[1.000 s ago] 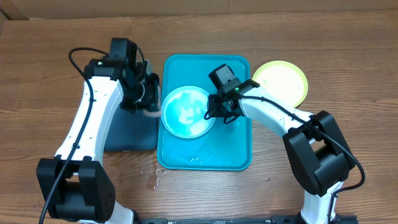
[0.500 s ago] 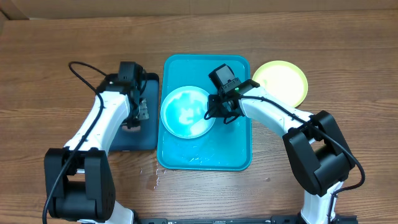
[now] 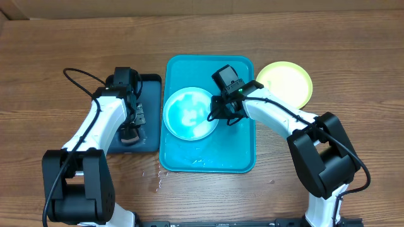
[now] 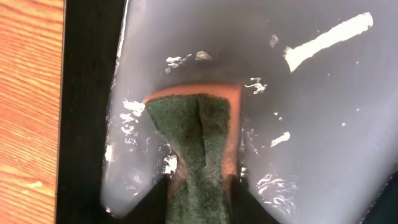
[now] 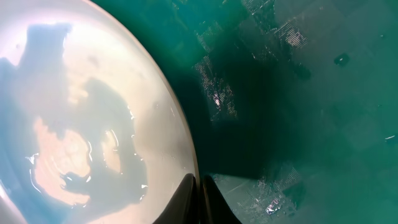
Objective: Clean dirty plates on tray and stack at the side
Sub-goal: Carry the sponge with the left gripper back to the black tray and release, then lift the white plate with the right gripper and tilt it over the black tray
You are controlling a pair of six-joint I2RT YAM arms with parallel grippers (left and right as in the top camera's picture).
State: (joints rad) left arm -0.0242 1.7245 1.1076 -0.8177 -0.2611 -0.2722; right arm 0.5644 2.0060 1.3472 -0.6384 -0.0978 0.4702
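Light blue plate [image 3: 189,113] in tray [image 3: 235,151]

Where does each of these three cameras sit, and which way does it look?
Overhead: above the table, looking straight down; both arms, blue tray and black tray show.
Left wrist: on the left arm, looking down at the sponge between the left gripper's opening fingers.
Right wrist: on the right arm, looking down at the light blue plate's rim in the right gripper.
Shared: overhead and right wrist both show that plate.

Two white arms with black joints.
Black cable [image 3: 77,74] loops off left arm [image 3: 95,129]; small green light [image 3: 240,90] on right arm [image 3: 273,113].
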